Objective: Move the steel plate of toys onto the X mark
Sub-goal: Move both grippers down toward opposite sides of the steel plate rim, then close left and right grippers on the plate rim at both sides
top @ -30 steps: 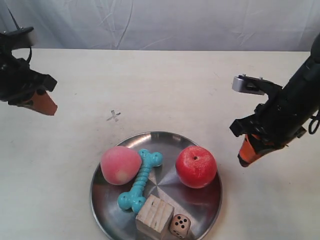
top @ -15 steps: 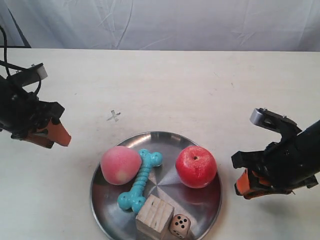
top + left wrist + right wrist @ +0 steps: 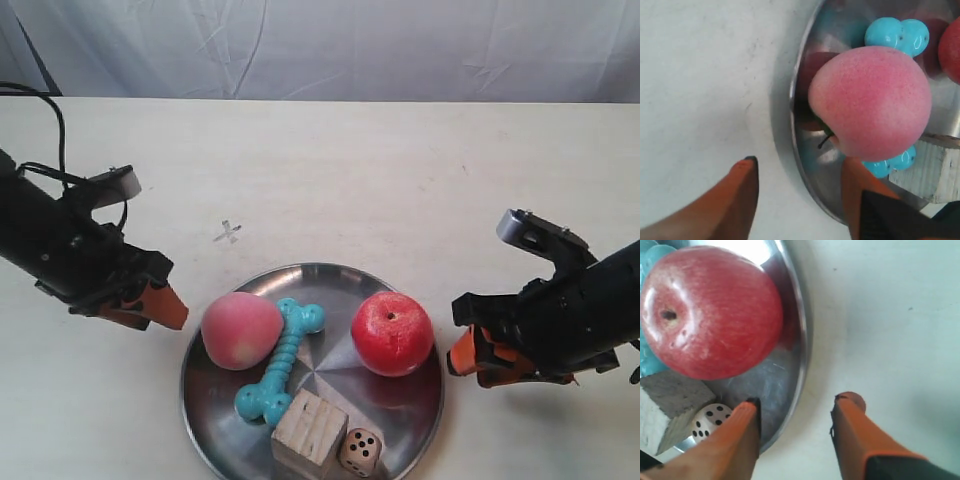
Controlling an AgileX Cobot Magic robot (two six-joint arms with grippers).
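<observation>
The steel plate (image 3: 330,372) sits near the front of the table with the pink peach (image 3: 241,331), turquoise bone (image 3: 281,360), red apple (image 3: 392,333), wooden cube (image 3: 309,433) and spotted die (image 3: 360,451) on it. The X mark (image 3: 228,233) lies on the bare table just beyond the plate's far left rim. My left gripper (image 3: 165,308) is open at the rim (image 3: 796,125) beside the peach (image 3: 870,100), one finger outside, one over the plate. My right gripper (image 3: 799,400) is open astride the rim (image 3: 801,340) by the apple (image 3: 710,310).
The pale tabletop (image 3: 350,170) runs back to a white cloth backdrop (image 3: 330,45). The plate's near rim reaches the bottom of the exterior view. A black cable (image 3: 55,110) trails from the left arm.
Both arms have come down and inward to the plate, the left to its peach side, the right to its apple side. Plate and toys have not moved.
</observation>
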